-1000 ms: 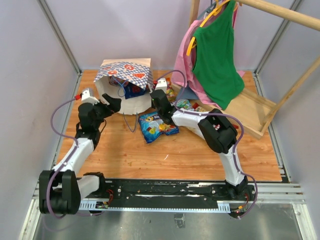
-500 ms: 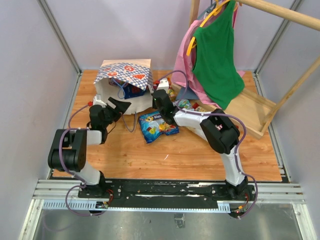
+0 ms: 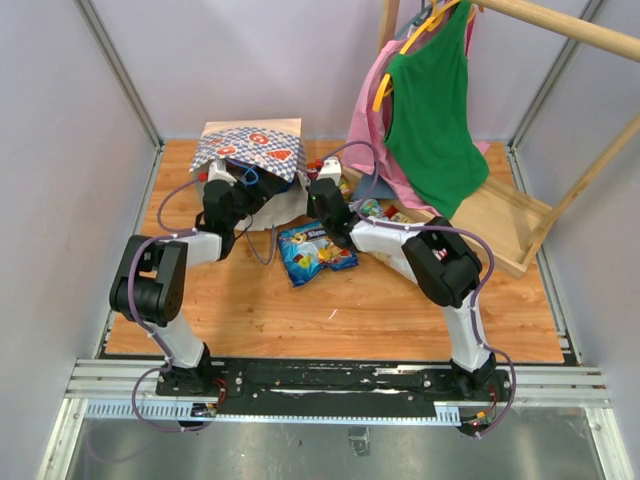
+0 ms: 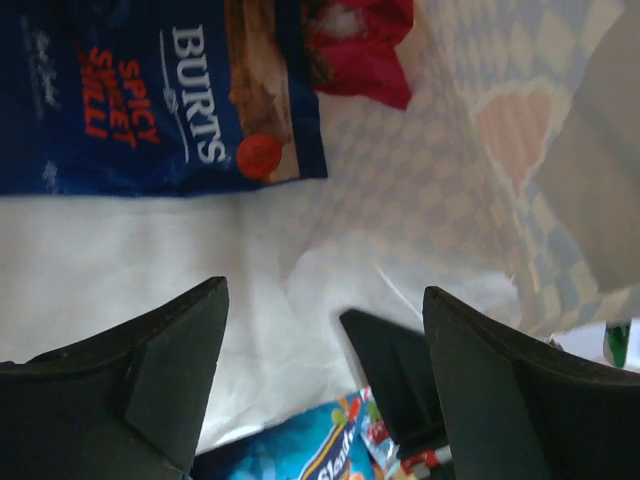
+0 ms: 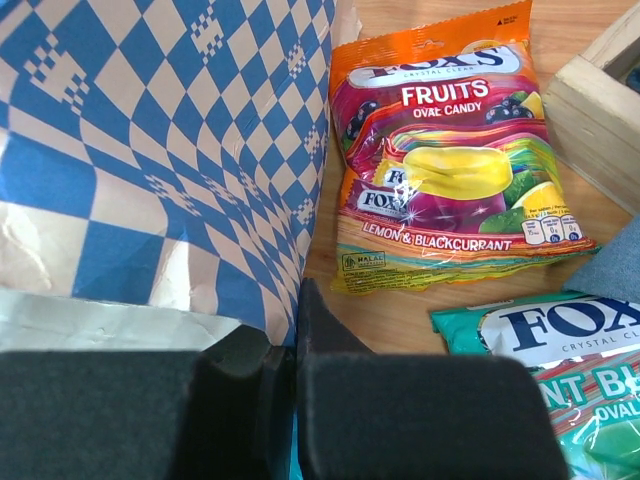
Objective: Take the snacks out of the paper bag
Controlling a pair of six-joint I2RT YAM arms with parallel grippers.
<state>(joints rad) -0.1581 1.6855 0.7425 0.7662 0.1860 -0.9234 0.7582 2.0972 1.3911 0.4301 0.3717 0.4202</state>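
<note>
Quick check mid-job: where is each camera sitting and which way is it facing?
Top external: overhead behind the bases, looking down on the table; both arms show.
Left wrist: at the paper bag mouth, facing the Burts packet; open left hand.
Right wrist: beside the bag, facing the Fox's Fruits packet; shut right hand.
Shared: the bag appears in all.

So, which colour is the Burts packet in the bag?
The Burts packet is dark blue, lettered white and red, clearest in the left wrist view.

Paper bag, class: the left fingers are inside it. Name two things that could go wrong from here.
The open left fingers hover over bare paper bag lining, short of the Burts packet; closing here may pinch paper. The right fingers seem to pinch the bag's edge; a slip could collapse its mouth.
</note>
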